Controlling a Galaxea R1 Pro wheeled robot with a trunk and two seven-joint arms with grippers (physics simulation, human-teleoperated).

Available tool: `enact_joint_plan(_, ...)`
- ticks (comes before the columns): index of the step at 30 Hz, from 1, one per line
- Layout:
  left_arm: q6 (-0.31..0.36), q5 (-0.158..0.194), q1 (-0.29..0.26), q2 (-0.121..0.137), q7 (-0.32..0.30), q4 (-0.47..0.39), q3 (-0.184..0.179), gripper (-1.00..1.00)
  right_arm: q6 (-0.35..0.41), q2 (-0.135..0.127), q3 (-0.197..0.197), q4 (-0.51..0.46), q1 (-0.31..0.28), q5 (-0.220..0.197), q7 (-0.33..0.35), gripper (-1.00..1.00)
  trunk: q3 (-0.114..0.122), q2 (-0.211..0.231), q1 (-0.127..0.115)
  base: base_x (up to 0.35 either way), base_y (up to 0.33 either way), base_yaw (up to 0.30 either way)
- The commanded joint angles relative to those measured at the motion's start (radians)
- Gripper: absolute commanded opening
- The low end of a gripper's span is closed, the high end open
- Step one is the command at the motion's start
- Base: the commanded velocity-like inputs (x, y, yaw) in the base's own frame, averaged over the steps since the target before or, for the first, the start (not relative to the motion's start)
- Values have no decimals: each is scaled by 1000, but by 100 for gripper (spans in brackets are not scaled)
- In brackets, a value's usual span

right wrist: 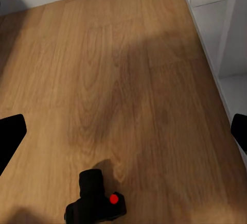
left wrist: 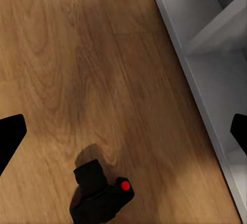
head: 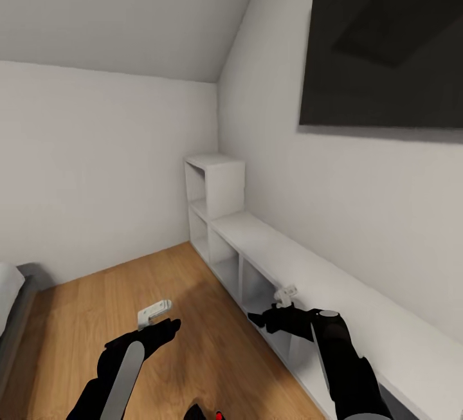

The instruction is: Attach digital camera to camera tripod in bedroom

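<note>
The digital camera (left wrist: 100,195) lies on the light wood floor, a small black body with a red dot on top. It also shows in the right wrist view (right wrist: 96,202) and at the bottom edge of the head view (head: 215,415), between my two arms. My left gripper (head: 161,320) hangs open above the floor, its dark fingertips (left wrist: 10,136) spread wide and the camera below them, untouched. My right gripper (head: 281,306) is open too, fingertips (right wrist: 10,134) far apart, beside the shelving. The camera tripod is out of view.
White cube shelving (head: 270,246) runs low along the right wall, with a taller cube unit (head: 215,188) in the corner. A black screen (head: 386,47) hangs on the wall above it. A bed edge (head: 13,304) shows at the far left. Wood floor (head: 128,285) lies ahead.
</note>
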Motion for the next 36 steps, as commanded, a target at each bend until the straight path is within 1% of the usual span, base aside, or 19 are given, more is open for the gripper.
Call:
enact_joint_plan(1, 2, 11, -1, 0, 9, -1, 0, 100, 2, 1, -3, -1, -1, 9, 10, 100, -4, -8, 4, 0, 0, 0)
enact_joint_plan(6, 1, 11, -1, 0, 9, -1, 1, 100, 1, 1, -2, -1, -1, 10, 11, 100, -20, -43, 23, 0, 0, 0)
enact_joint_plan(36, 1, 11, -1, 0, 9, 0, 1, 100, -2, 1, 2, 17, -1, 10, 11, 100, -136, -50, 36, 0, 0, 0)
